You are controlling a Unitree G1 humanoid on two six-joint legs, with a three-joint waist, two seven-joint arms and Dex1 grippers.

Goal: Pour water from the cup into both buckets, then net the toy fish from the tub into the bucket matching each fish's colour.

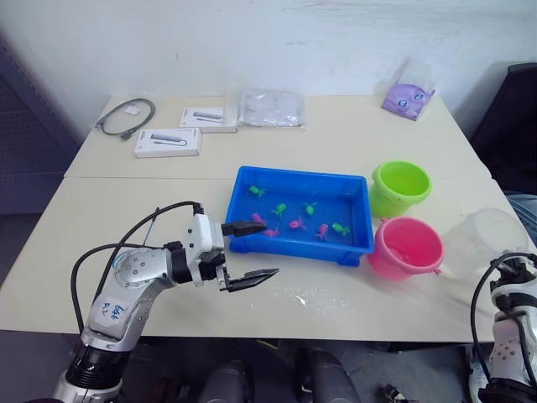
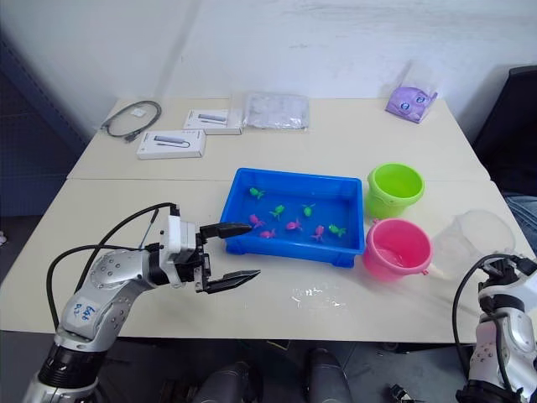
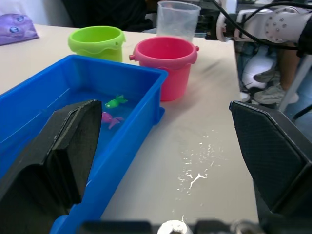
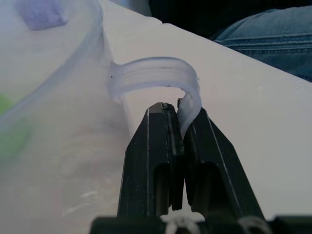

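While the cup (image 2: 475, 238) is gripped only by its thin handle (image 4: 161, 80), pinched tight between the two fingers of the right pincer (image 4: 181, 114), a twist or slip of that handle is the first risk to be judged: the cup is wide and the hold is narrow. It is held at the near right edge of the bench (image 1: 126, 210), just beside the pink bucket (image 1: 406, 247), and any water left in it could be tipped onto the bench instead of into a pail. Spilled drops (image 3: 197, 178) are already seen on the bench in front of the tub (image 1: 361, 243), so wet, slick footing for anything set down there is to be expected.

Nearer the left, the left pincer (image 1: 249, 252) is held wide apart and empty, one finger over the near left rim of the tub, the other over the bench. A nudge of that rim could be caused by a careless move, and water could be slopped out.

Inside the tub the toy fish (image 1: 295, 223), green and pink, are scattered in shallow water, well apart from either pincer. Behind the pink bucket the green bucket (image 1: 399, 186) is stood, touching or nearly touching it; a knock to one could be passed to the other. No net can be made out, so where it would be fetched from cannot be told.
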